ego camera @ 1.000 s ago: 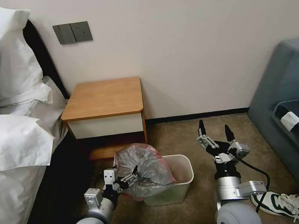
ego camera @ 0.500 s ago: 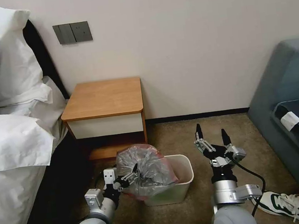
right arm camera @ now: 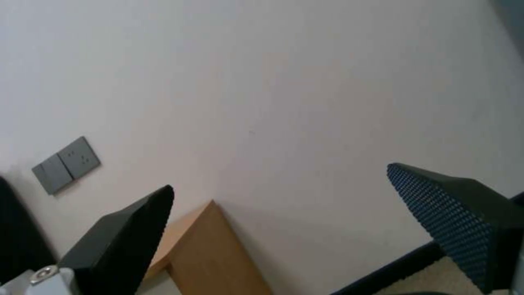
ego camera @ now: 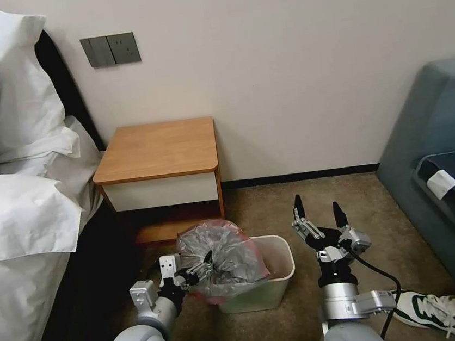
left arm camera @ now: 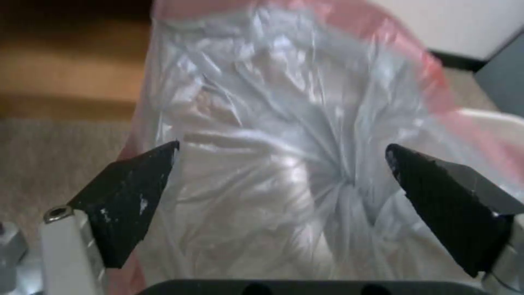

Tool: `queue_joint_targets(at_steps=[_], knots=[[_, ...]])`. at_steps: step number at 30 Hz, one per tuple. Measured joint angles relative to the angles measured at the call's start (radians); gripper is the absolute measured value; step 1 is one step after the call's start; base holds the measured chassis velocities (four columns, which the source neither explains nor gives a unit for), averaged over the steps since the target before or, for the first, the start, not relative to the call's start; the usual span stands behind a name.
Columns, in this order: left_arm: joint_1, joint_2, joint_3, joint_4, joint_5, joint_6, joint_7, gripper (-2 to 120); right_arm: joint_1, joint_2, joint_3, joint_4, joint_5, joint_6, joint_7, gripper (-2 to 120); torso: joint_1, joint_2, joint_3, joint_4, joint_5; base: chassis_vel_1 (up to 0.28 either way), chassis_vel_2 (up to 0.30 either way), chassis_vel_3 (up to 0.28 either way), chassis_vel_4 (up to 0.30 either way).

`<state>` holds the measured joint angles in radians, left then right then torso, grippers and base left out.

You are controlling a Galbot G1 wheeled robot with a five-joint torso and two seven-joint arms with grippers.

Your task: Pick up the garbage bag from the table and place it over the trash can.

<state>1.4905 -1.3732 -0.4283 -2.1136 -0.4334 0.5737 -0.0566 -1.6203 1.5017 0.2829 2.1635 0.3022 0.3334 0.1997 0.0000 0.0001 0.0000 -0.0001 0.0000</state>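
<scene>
Moved: right gripper [ego camera: 316,208] has dropped lower, fingers spread, holding nothing.
Left gripper [ego camera: 202,261]: spread wide against the garbage bag [ego camera: 224,258], not gripping.
Bag: bunched over the trash can [ego camera: 281,257].

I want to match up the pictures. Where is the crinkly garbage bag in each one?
Head view: the garbage bag sits low in the middle, bunched over the near-left part of the trash can, at the left gripper.
Left wrist view: the bag spreads across the picture beyond the open fingers.
Right wrist view: the bag is not in it.
Shared landmark: the table, also in the right wrist view.
</scene>
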Motion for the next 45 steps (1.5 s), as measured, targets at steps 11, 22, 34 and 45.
queue_joint_targets(at_steps=[11,22,34,45], knots=[[-0.052,-0.034,-0.003,0.022,0.019,0.096,-0.007,97,-0.022,0.015,-0.011,-0.003,-0.015,0.025,-0.002,100,0.000,0.000,0.000,0.0000,0.0001,0.000,0.000,0.000,0.000],[-0.076,-0.062,0.001,0.041,0.118,0.155,0.030,78,-0.027,0.018,-0.011,-0.003,-0.019,0.032,-0.002,100,0.000,0.000,0.000,0.0001,0.0001,0.000,0.000,0.000,0.000],[-0.083,-0.104,0.012,0.057,0.212,0.166,0.051,36,-0.026,0.017,-0.010,-0.002,-0.020,0.039,0.000,100,0.000,0.000,0.000,0.0001,0.0001,0.000,0.000,0.000,0.000],[-0.069,-0.146,0.035,0.074,0.293,0.160,0.048,7,-0.038,0.011,-0.013,0.012,-0.020,0.041,0.001,100,0.000,0.000,0.000,0.0001,0.0003,0.000,0.000,0.000,0.000]])
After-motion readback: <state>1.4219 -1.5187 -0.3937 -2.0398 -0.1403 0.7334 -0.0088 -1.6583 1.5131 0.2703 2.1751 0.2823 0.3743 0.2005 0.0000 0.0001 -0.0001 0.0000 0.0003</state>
